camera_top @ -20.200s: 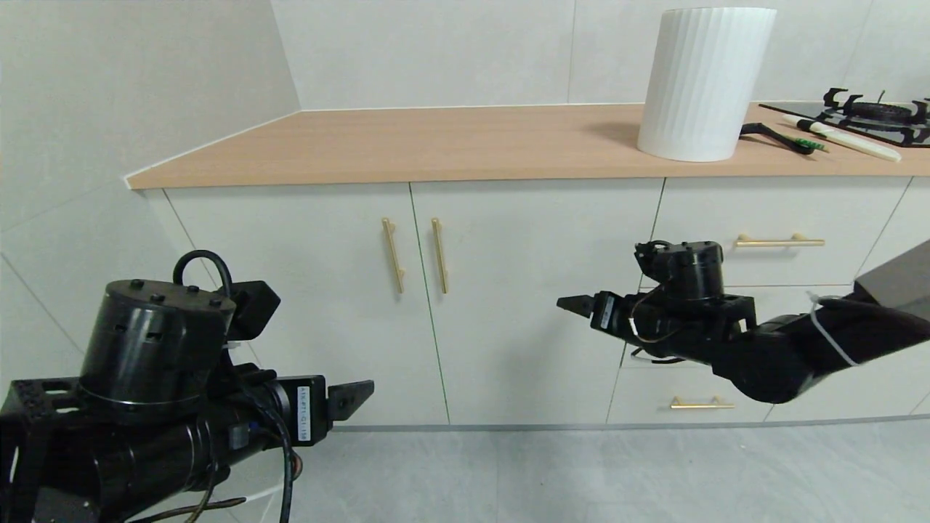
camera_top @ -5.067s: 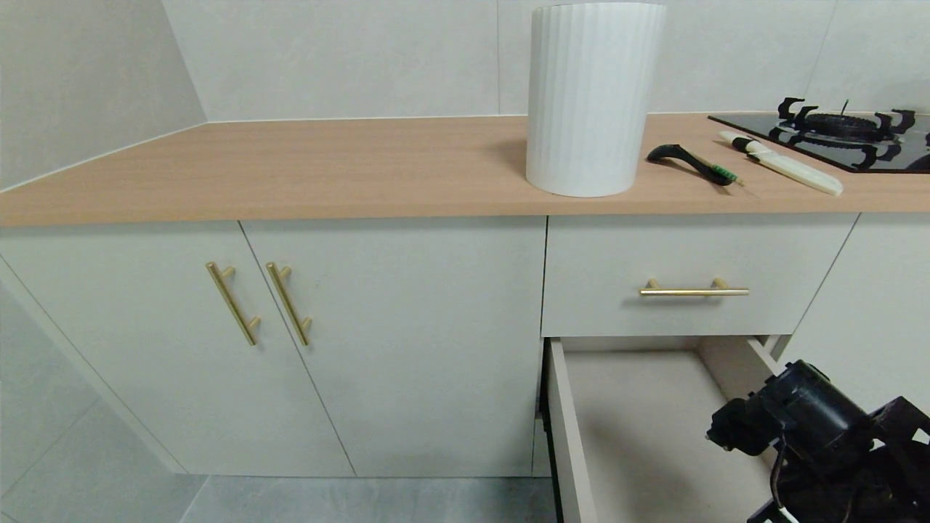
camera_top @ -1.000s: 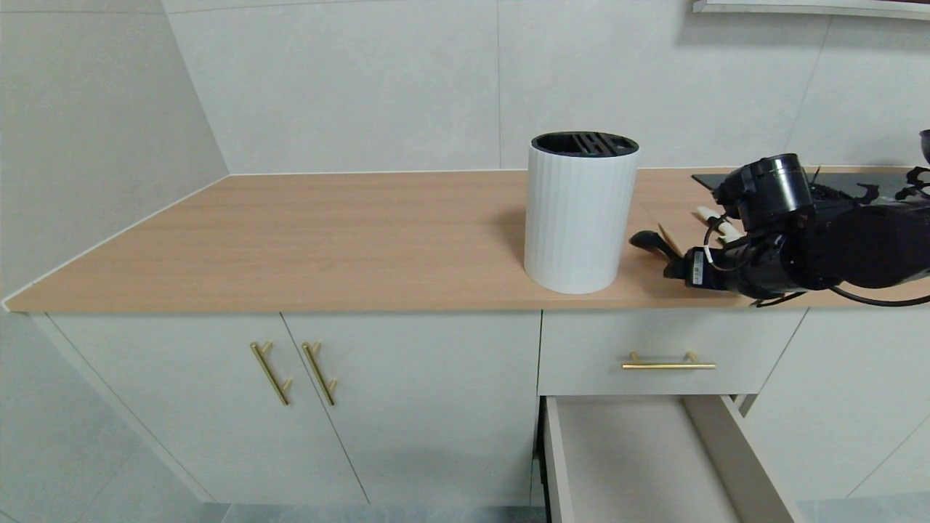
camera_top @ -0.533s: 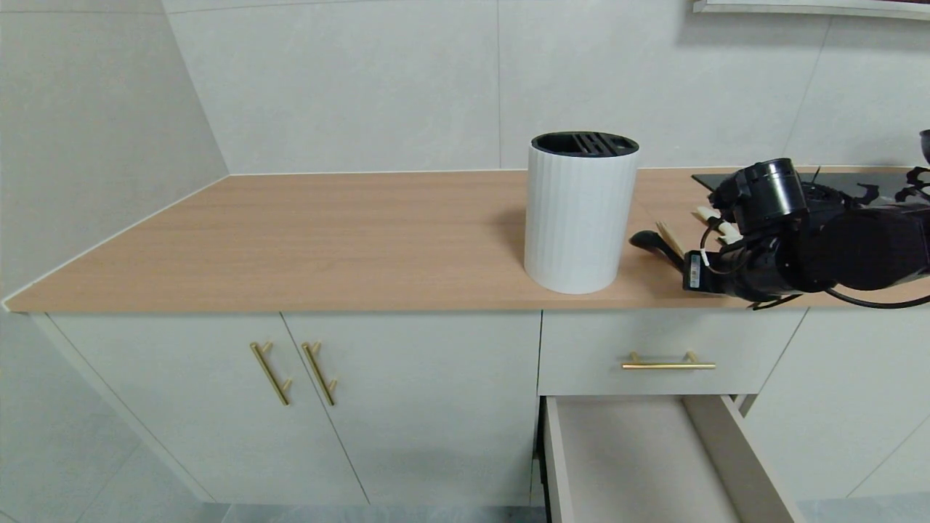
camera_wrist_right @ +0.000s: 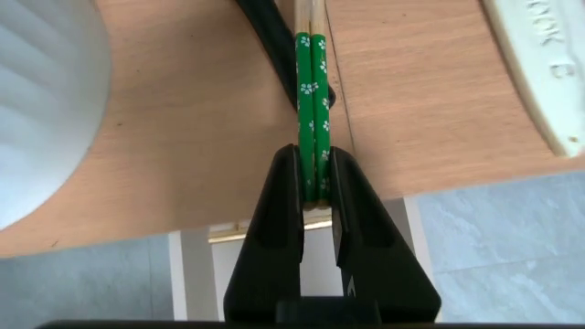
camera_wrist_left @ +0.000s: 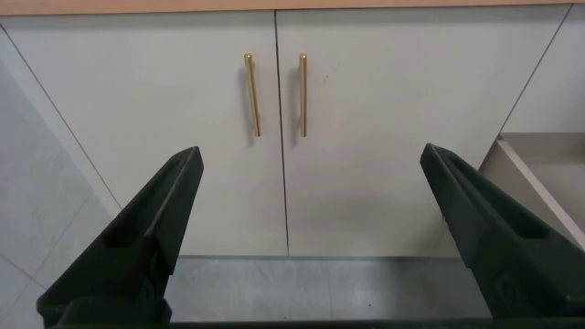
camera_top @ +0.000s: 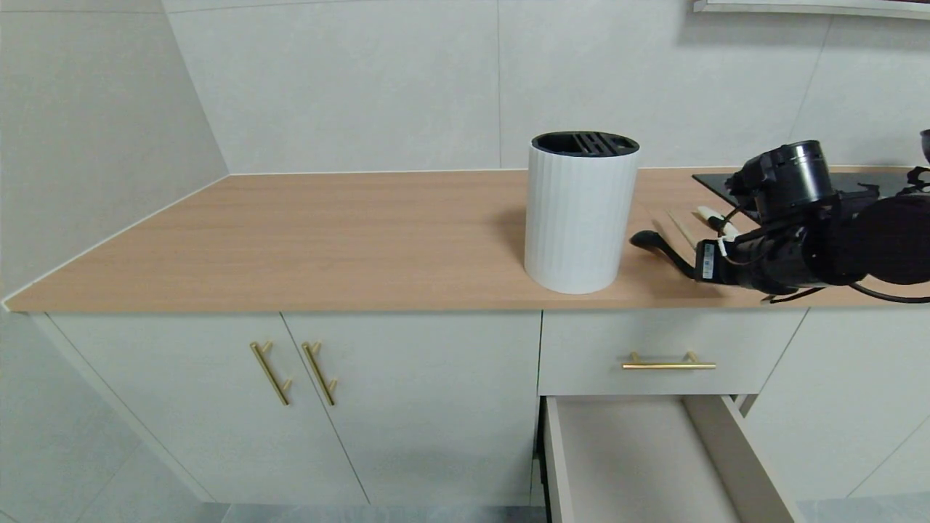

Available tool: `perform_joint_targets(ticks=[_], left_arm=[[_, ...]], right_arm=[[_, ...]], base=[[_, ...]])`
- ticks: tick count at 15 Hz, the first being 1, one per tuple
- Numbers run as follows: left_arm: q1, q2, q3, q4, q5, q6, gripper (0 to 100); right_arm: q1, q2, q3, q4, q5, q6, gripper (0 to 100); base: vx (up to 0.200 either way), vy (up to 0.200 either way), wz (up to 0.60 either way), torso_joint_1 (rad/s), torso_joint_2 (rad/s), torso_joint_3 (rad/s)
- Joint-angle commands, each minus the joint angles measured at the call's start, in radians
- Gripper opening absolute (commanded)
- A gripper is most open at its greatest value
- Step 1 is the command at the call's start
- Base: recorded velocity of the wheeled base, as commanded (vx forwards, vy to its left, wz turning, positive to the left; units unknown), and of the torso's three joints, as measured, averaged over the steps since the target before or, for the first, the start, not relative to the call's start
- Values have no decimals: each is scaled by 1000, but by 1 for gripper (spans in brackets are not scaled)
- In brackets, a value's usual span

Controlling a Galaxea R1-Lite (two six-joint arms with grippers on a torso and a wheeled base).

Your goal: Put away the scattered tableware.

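- Our right fingers [camera_wrist_right: 285, 196] pinch the green ends of the chopsticks [camera_wrist_right: 311, 91], at the table [camera_wrist_right: 183, 137] near edge, right of the white holder [camera_top: 581, 218].
- Our left fingers [camera_wrist_left: 155, 219] gape, empty, before cupboard doors [camera_wrist_left: 366, 137].

Right end effector [camera_top: 699, 263] at chopsticks [camera_top: 679, 229] beside white holder [camera_top: 577, 218].

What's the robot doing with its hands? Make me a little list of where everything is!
Right gripper: shut on the chopsticks, pinching their green ends
Left gripper: open, empty, facing the cabinet doors
White holder: upright on the countertop
Black-handled tool: lying on the countertop, next to the chopsticks
White knife: lying on the countertop nearby
Drawer: pulled open, nothing showing inside
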Motion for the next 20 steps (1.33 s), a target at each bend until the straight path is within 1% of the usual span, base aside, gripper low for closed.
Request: perform_joint_targets(ticks=[1,3,4,5,6,8,9,11,12,13,14,16,20], left_arm=[[0,1,0,0,0,0,100],[2,1,0,0,0,1,100],[2,1,0,0,0,1,100],[2,1,0,0,0,0,100],[2,1,0,0,0,0,100],[0,1,0,0,0,0,100],[0,1,0,0,0,0,100],[0,1,0,0,0,0,100],[2,1,0,0,0,0,100],[2,1,0,0,0,0,100],[2,1,0,0,0,0,100],[2,1,0,0,0,0,100],[2,1,0,0,0,0,100]], right_arm=[[31,-230,96,58,19,1,0],[34,-380,145,146,83,2,0],[34,-408,153,161,103,2,0],[34,-488,174,202,160,2,0],[34,-526,184,227,182,2,0],[37,-601,176,353,206,1,0],[47,-618,173,389,228,1,0],[63,-662,154,524,396,-2,0],[65,-665,147,557,427,-4,0],[79,-669,138,630,501,-50,0],[79,-667,145,644,537,-84,0],[82,-652,170,638,583,-102,0],[100,-586,187,636,583,-104,0]], base=[[0,0,0,0,0,0],[0,0,0,0,0,0],[0,0,0,0,0,0],[0,0,0,0,0,0],[0,0,0,0,0,0],[0,0,0,0,0,0],[0,0,0,0,0,0],[0,0,0,0,0,0],[0,0,0,0,0,0],[0,0,0,0,0,0],[0,0,0,0,0,0],[0,0,0,0,0,0],[0,0,0,0,0,0]])
